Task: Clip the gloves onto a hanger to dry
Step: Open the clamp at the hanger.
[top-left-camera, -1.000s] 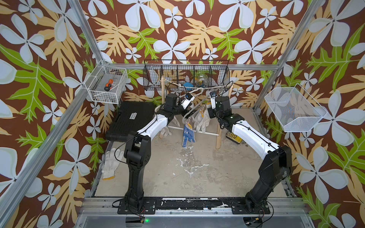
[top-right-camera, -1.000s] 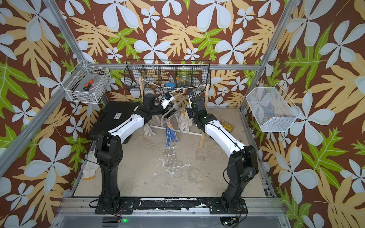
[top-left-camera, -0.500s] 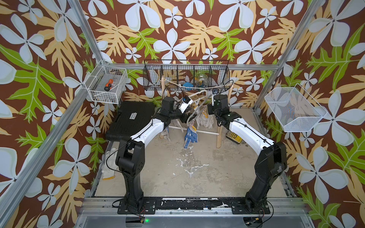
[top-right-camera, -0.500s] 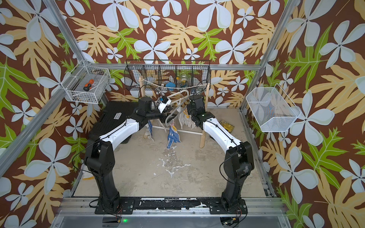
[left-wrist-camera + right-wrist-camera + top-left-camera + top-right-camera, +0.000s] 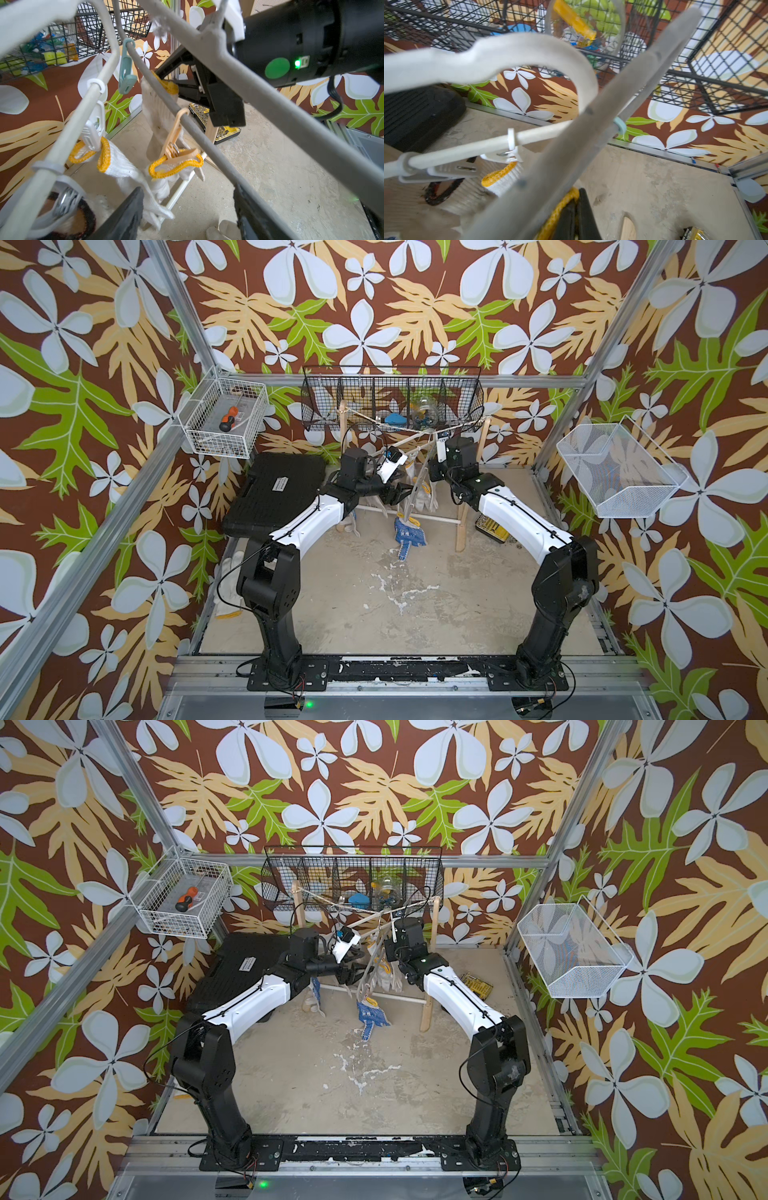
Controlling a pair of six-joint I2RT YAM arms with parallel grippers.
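Up at the back of the sandy table (image 5: 415,614), the hanger (image 5: 270,93) sits below a cord strung across a wooden frame (image 5: 460,526), just under a black wire basket (image 5: 328,406) of oddments. A black case (image 5: 278,489) lies to the left, with a white wire basket (image 5: 216,445) holding a screwdriver (image 5: 227,422) fixed above it. A white mesh basket (image 5: 619,477) hangs on the right wall, and a yellow bit box (image 5: 492,526) lies beside the frame's right post. In both top views the two wrists crowd the hanger and cover most of its clips. Those views alone show a blue-dotted glove (image 5: 409,533) dangling lowest and a spare glove (image 5: 226,593) lying flat at the table's left edge, partly behind the left arm. The left wrist view shows the clips. A teal clip (image 5: 125,72) hangs free. A peach clip (image 5: 176,143) and a white clip (image 5: 94,128) each pinch the yellow cuff of one of the clipped gloves (image 5: 124,166). The right gripper (image 5: 576,207) has its fingers pressed together on the yellow-cuffed glove (image 5: 158,110), gripping it by the cuff against a thin hanger bar. The left gripper (image 5: 187,218) stands with its fingers well apart and nothing between them. The thin bar runs down toward one finger, but whether they touch cannot be told.
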